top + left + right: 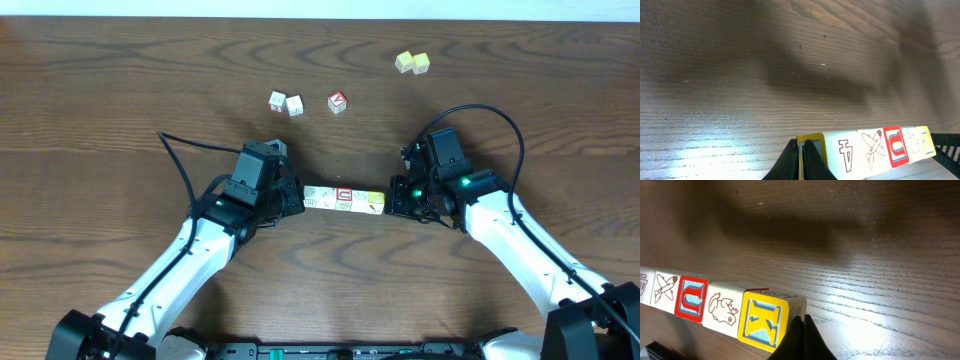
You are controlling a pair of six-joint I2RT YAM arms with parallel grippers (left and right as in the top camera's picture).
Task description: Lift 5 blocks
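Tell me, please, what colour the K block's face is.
K block: yellow face, yellow letter; best in the right wrist view.

A dark brown, wood-grained tabletop (120,70) is being shown. Toward its far edge, two whitish printed cubes (278,100) are sitting just beside each other, with a red-faced cube (338,101) near them on the right. Farther right, two plain yellow cubes (405,61) are sitting, touching. A broad shadow is being cast across the bare wood.
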